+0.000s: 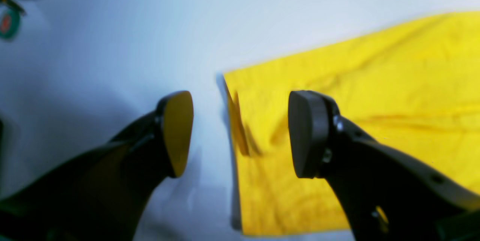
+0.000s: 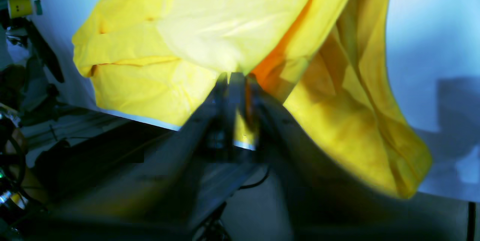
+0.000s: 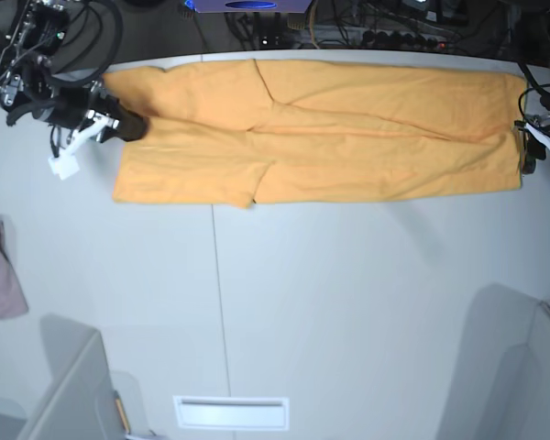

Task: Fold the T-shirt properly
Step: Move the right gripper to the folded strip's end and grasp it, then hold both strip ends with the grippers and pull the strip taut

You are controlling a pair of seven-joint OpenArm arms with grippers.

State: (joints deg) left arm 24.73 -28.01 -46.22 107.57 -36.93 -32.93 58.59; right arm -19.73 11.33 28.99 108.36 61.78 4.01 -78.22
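The orange-yellow T-shirt [image 3: 348,137] lies in a long folded band across the far side of the white table [image 3: 348,302]. My right gripper [image 3: 133,128], at the left in the base view, is shut on the shirt's left end. In the right wrist view the closed right gripper [image 2: 237,79] pinches the fabric, and the shirt [image 2: 187,27] is lifted and draped around it. My left gripper [image 3: 529,147] is at the shirt's right end. In the left wrist view the left gripper [image 1: 242,134] is open and straddles the edge of the shirt [image 1: 375,102] near a corner, holding nothing.
A small pinkish-mauve cloth [image 3: 0,270] lies at the table's left edge. A white slot plate [image 3: 231,412] sits at the front. Grey panels stand at the front left [image 3: 64,394] and front right [image 3: 541,385]. Cables and gear line the far edge [image 3: 348,27].
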